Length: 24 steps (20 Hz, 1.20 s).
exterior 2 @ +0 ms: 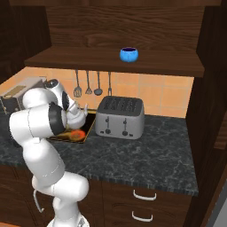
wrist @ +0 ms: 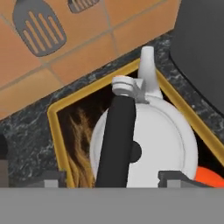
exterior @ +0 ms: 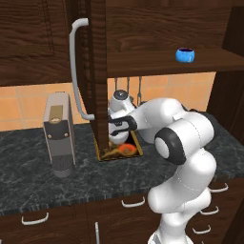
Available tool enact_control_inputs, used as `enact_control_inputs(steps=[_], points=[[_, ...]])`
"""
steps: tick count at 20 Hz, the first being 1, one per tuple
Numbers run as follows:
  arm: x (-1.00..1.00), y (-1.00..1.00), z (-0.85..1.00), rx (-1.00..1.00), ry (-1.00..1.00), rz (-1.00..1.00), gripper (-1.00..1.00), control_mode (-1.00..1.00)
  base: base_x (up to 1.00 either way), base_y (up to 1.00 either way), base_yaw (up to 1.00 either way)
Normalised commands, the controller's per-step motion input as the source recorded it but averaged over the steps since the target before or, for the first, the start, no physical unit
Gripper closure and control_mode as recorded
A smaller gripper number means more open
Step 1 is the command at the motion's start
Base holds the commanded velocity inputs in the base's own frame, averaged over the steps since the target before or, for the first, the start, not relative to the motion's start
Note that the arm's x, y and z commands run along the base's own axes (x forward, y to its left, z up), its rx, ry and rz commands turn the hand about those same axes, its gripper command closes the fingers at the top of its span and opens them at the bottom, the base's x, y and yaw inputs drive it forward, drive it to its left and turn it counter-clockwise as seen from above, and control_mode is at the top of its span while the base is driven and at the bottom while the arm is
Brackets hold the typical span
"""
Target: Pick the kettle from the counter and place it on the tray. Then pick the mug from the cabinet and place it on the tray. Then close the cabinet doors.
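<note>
Kettle (wrist: 148,144) inside tray (wrist: 54,131), directly under pincer (wrist: 111,178); handle runs between tips; grip state unclear.

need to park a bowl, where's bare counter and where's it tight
Bare counter lies in front of and right of the toaster, and between the coffee machine and the tray. Tight at the tray: the kettle and gripper crowd it.

the arm (exterior: 186,157) is glossy white, built of rounded, bulging segments joined by dark ring-shaped joints. its wrist carries a dark band, and a white rounded hand (exterior: 120,102) caps the end.
</note>
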Motion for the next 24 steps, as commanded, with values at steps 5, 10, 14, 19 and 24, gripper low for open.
enact_control_inputs(steps=[5,10,14,19,24], points=[[-0.13,-0.01,0.2,-0.06,-0.13,0.07,-1.0,-1.0,0.0,0.0,0.0],[-0.38,0.0,0.17,-0.01,-0.12,0.08,-1.0,-1.0,0.0,0.0,0.0],[-0.51,-0.07,0.21,0.0,-0.03,0.08,-1.0,-1.0,0.0,0.0,0.0],[-0.52,-0.23,0.36,0.0,0.0,0.04,-1.0,-1.0,0.0,0.0,0.0],[-0.55,-0.27,0.54,-0.03,0.0,0.06,-1.0,-1.0,0.0,0.0,0.0]])
